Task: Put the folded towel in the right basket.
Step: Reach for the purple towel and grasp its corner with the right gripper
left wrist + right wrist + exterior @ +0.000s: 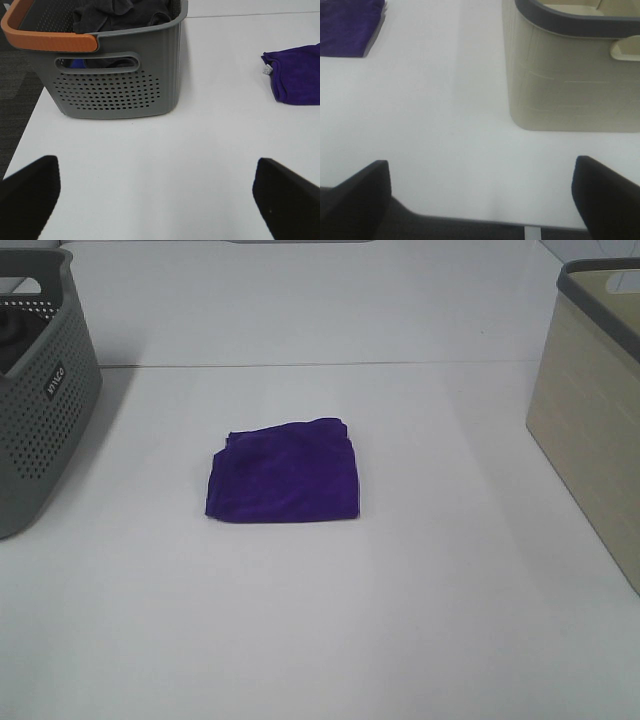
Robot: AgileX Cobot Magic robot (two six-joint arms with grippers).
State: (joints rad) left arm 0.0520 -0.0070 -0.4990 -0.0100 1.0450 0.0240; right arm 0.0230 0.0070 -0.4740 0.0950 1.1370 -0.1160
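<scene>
Grey basket (45, 390) stands at the left edge of the white table (300, 640), its perforated wall turned toward the middle; dark cloth (120, 12) is heaped inside, and an orange handle (50, 37) runs along one end of the rim. Left gripper (156, 190) hangs over bare table just in front of that basket, its two black fingers (27, 195) spread wide with nothing between them. It does not show in the high view. Near the middle of the table, a little left of centre, lies the towel (285, 472) — purple, folded into a rough square, flat on the surface, well apart from both baskets and touched by neither arm. Right gripper (479, 187) is likewise spread wide and holds nothing, hanging above the table's near edge, with a corner of the towel to one side of its view and the basket to the other. Beige basket (590, 410), with a dark grey rim, stands at the right edge — partly cut off in the high view.
</scene>
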